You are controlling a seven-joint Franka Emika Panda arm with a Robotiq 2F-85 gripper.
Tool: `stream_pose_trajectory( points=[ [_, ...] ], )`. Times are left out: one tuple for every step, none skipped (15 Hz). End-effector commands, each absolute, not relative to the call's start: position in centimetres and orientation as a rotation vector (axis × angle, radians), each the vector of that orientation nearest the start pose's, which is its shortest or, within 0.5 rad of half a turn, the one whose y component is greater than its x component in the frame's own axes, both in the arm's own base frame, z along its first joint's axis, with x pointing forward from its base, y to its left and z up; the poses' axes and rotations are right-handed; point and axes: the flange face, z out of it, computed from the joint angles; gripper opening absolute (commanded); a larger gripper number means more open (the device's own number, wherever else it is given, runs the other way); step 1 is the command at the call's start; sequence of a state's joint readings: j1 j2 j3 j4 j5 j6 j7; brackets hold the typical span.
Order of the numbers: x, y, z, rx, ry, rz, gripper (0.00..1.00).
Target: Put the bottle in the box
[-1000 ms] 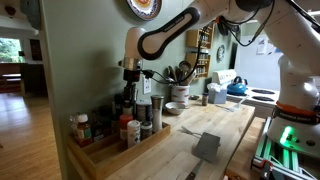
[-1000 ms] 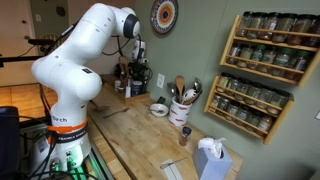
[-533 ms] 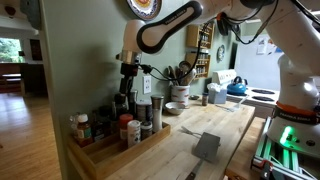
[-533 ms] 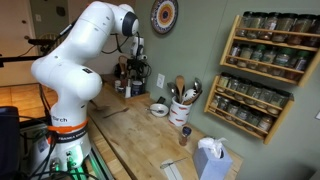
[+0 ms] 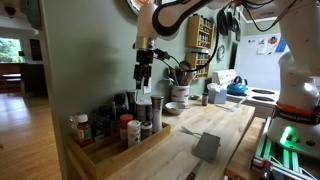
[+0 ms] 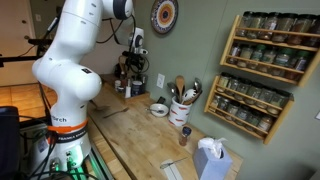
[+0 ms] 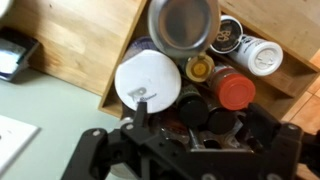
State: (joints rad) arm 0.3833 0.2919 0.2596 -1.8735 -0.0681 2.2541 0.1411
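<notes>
The box [image 5: 112, 152], a long shallow wooden tray, sits at the counter's end by the wall, packed with spice jars. A dark-capped bottle [image 7: 194, 110] stands upright among them, directly under my gripper in the wrist view. My gripper [image 5: 144, 73] hangs open above the jars, touching none of them and holding nothing; it also shows in an exterior view as gripper [image 6: 134, 64] and in the wrist view as gripper [image 7: 190, 118]. A big white lid [image 7: 147, 80], a metal lid [image 7: 183, 22] and a red cap [image 7: 236, 90] stand around the bottle.
A utensil crock [image 5: 179, 92] and small bowl [image 6: 159, 110] stand further along the counter. Spice racks [image 6: 262, 62] hang on the wall. A grey spatula [image 5: 207, 147] lies on the counter and a blue kettle [image 5: 237, 88] stands behind.
The gripper went from partly open among the jars to fully open. It has risen and shifted sideways away from where it was, leaving the bottle standing in the box.
</notes>
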Motion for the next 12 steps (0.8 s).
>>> stream_pose_trajectory(
  points=[
    [48.0,31.2,38.1,-3.108,-0.562,-0.078,1.00],
    [47.4,29.7,38.0,-3.141,-0.494,-0.050,1.00],
    [46.9,28.3,38.1,-3.162,-0.444,-0.054,1.00],
    [46.3,27.1,38.1,-3.169,-0.416,-0.052,1.00],
    [45.8,26.0,38.1,-3.182,-0.379,-0.033,1.00],
    [45.3,25.0,38.0,-3.186,-0.360,-0.044,1.00],
    [44.9,24.3,38.1,-3.189,-0.387,-0.075,1.00],
    [47.0,26.0,38.0,-3.166,-0.407,-0.038,1.00],
    [46.7,25.5,38.1,-3.170,-0.401,-0.040,1.00],
    [46.8,25.4,38.2,-3.169,-0.399,-0.045,1.00],
    [46.8,25.6,38.3,-3.168,-0.402,-0.048,1.00],
    [46.9,25.7,38.3,-3.166,-0.405,-0.049,1.00]
  ],
)
